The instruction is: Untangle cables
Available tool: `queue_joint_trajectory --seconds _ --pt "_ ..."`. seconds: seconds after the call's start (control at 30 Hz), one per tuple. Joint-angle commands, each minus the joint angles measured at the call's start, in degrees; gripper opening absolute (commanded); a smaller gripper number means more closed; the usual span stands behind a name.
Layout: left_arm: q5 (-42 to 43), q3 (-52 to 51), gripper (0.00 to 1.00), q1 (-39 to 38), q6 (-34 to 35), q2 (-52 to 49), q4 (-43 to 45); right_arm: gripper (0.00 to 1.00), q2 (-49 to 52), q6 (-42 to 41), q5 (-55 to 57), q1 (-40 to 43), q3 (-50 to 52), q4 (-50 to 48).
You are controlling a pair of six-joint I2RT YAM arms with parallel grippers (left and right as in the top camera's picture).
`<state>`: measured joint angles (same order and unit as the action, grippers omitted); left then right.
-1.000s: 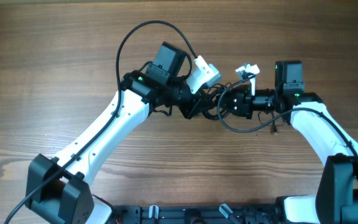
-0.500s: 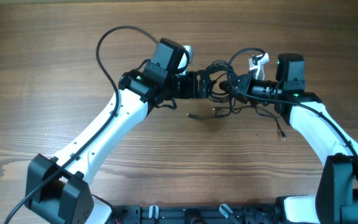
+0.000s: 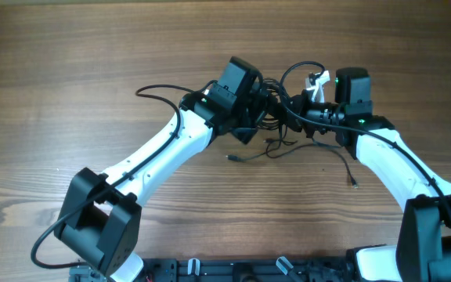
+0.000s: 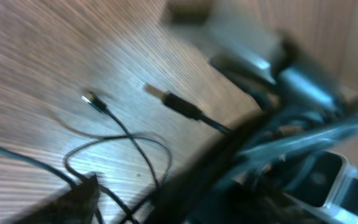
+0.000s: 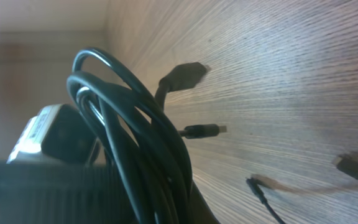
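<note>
The cables (image 3: pixel 282 129) are thin black wires bunched in a knot at the table's middle back, between both grippers. Loose plug ends trail to the front left (image 3: pixel 232 157) and the front right (image 3: pixel 355 185). My left gripper (image 3: pixel 266 106) is pushed into the knot from the left. In the blurred left wrist view one of its fingers (image 4: pixel 79 196) stands far off to the side, jaws apart, with wires (image 4: pixel 123 134) running past it. My right gripper (image 3: pixel 294 116) is shut on a bundle of cables (image 5: pixel 135 124), and plug ends (image 5: pixel 202 130) hang over the wood.
A thicker black arm cable (image 3: pixel 159 91) loops off my left arm onto the table at the left. A white tag (image 3: pixel 316 81) sticks up by my right wrist. Bare wooden table (image 3: pixel 69 63) surrounds the arms.
My left arm has swung right and pushed its gripper into the knot, its jaws opened from shut. The right gripper has closed on the bundle. The loose ends have shifted on the table.
</note>
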<state>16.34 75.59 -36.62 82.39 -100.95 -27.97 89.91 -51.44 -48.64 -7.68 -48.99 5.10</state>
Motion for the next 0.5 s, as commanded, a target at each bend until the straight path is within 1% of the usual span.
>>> queue_joint_trajectory --seconds 0.0,0.03,0.13,0.17,0.2,0.23,0.27,0.3,0.33,0.37,0.4,0.43,0.47 --pt "-0.1 0.5 0.18 -0.8 1.5 -0.1 0.2 0.05 0.6 -1.5 3.1 -0.5 -0.2 -0.5" --pt "-0.1 0.5 0.04 -0.4 -1.6 -0.1 -0.2 0.07 0.6 -1.5 4.7 -0.5 -0.2 -0.3" --pt "-0.1 0.5 0.04 1.0 -9.6 0.1 -1.2 0.08 0.6 -1.4 5.4 -0.5 -0.2 0.3" --pt "-0.1 0.5 0.04 1.9 -12.5 0.2 -2.0 0.15 0.6 -1.2 5.4 -0.5 -0.2 0.3" --pt "-0.1 0.5 0.04 3.6 -16.9 0.6 -3.1 0.42 0.6 -1.0 5.4 -0.5 -0.2 0.3" --pt "0.1 0.5 0.04 4.5 -19.7 1.0 -3.5 0.62 0.6 -1.0 5.4 -0.5 -0.2 0.3" --pt "0.2 0.5 0.04 5.8 -23.5 1.9 -4.0 0.78 0.6 0.8 5.4 -0.5 -0.2 0.2" --pt "0.2 0.5 0.04 7.2 -26.9 3.0 -4.5 0.88 0.6 6.0 5.4 -0.5 -0.2 0.3" --pt "0.1 0.5 0.04 8.2 -28.8 4.1 -4.6 0.93 0.6 9.2 5.3 -0.5 -0.2 0.3" --pt "0.2 0.5 0.04 9.3 -31.0 5.3 -4.7 0.99 0.6 16.3 4.7 -0.5 -0.2 0.5" --pt "0.2 0.5 0.04 10.3 -32.2 6.4 -4.7 1.0 0.6 20.8 3.5 -0.5 -0.2 0.5" --pt "0.1 0.5 0.04 11.8 -32.6 8.3 -4.6 1.0 0.6 26.8 -0.7 -0.7 -0.2 0.3" --pt "0.1 0.5 0.04 12.3 -32.5 9.1 -4.6 1.0 0.6 29.3 -2.8 -0.9 -0.2 0.0"
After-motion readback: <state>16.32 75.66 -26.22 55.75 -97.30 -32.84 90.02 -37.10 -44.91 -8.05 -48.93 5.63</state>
